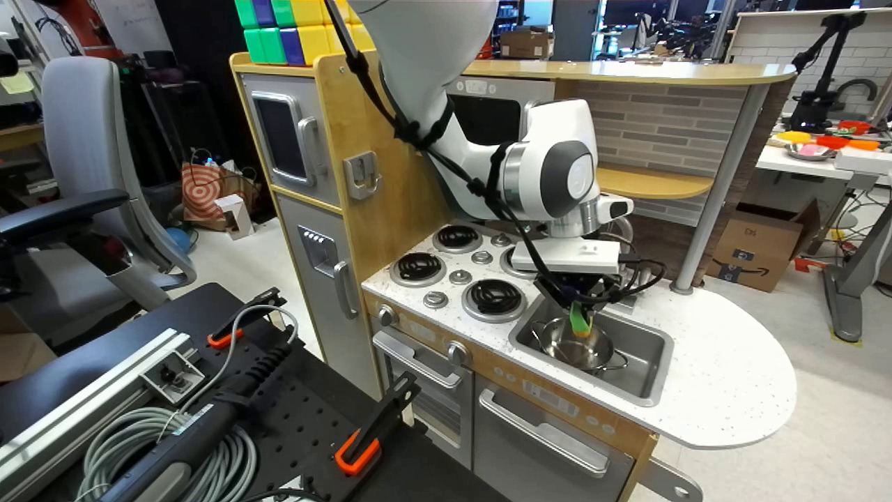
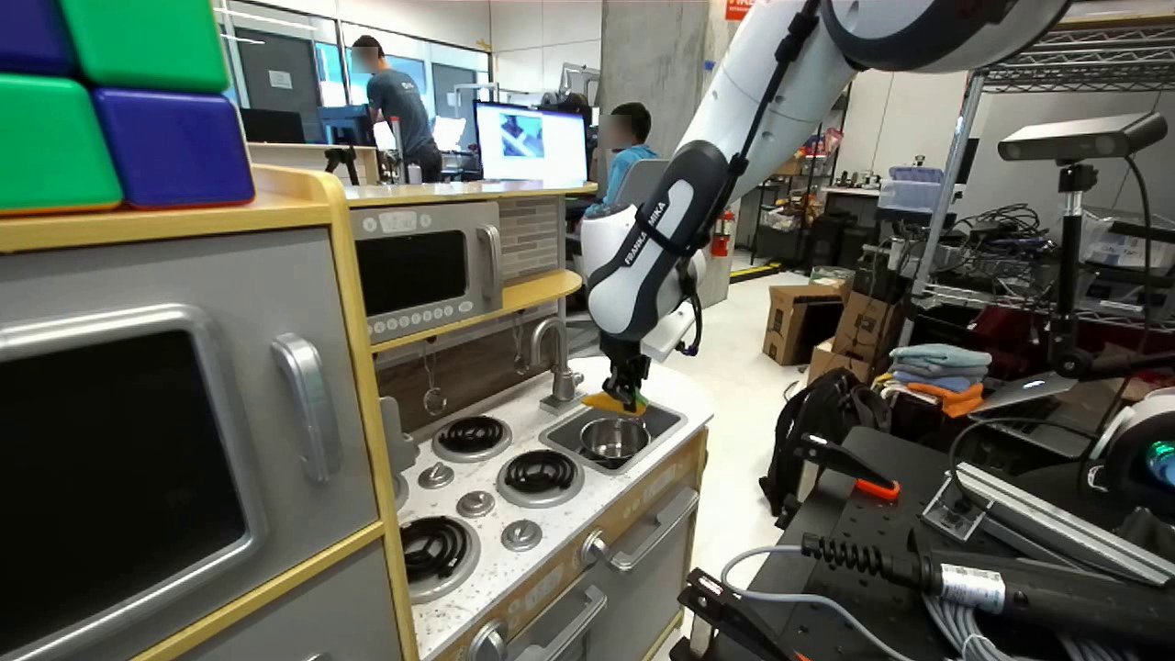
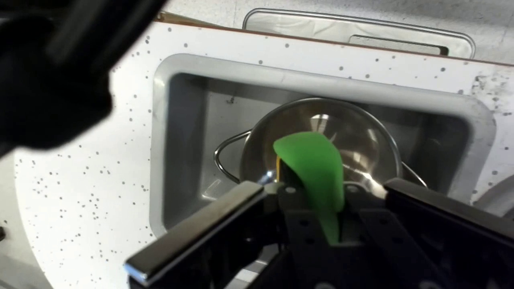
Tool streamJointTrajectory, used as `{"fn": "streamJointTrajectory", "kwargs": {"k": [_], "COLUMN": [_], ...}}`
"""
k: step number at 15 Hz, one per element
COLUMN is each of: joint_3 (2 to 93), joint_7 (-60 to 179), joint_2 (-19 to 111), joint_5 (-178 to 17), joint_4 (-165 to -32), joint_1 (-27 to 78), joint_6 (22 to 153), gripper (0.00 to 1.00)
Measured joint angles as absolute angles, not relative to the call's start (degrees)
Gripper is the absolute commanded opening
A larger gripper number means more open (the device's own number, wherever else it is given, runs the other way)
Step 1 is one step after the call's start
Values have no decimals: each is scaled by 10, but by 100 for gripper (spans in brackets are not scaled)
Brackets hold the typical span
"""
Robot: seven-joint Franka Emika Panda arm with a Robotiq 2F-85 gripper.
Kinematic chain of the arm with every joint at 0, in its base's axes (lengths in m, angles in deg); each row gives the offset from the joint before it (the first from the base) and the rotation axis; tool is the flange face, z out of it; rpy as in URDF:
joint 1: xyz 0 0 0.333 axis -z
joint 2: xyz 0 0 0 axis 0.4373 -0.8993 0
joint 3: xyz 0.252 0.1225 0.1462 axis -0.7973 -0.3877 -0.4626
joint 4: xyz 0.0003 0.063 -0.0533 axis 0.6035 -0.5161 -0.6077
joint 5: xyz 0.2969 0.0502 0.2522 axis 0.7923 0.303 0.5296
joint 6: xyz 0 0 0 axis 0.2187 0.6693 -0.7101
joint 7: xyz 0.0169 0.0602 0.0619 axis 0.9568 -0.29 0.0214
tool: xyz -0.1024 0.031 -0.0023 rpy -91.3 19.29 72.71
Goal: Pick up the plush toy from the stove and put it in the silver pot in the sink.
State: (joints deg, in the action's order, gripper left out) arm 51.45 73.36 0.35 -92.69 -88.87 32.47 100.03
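The plush toy (image 3: 311,164) shows green with a thin yellow edge in the wrist view. My gripper (image 3: 321,194) is shut on it. In both exterior views the toy, green (image 1: 579,319) and yellow-orange (image 2: 601,402), hangs under the gripper. The silver pot (image 3: 365,128), round and shiny with wire handles, stands in the sink (image 3: 182,140) below. In the wrist view the toy overlaps the pot's opening. In an exterior view the toy (image 2: 601,402) appears above the pot's rim (image 2: 613,441). The stove (image 1: 411,296), white with black burners, has no toy on its visible burners. The toy's underside is hidden.
The grey curved faucet (image 2: 551,340) rises behind the sink. A wooden shelf (image 1: 648,183) and a grey microwave-like oven (image 2: 418,266) are on the back wall. A tall cabinet (image 1: 401,174) flanks the stove. A dark table (image 1: 306,411) with clamps and cable stands in front.
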Motion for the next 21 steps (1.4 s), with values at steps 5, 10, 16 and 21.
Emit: {"fn": "streamJointTrajectory", "kwargs": {"k": [5, 10, 16, 21], "joint_3": [508, 506, 505, 503], "joint_7": [721, 719, 719, 723], "joint_2": [-7, -10, -9, 24], "joint_5": [-927, -927, -927, -927], "joint_4": [-886, -885, -885, -923], "joint_1": [312, 310, 310, 310], "joint_6": [1003, 1016, 1050, 1059], "gripper": [40, 70, 100, 100]}}
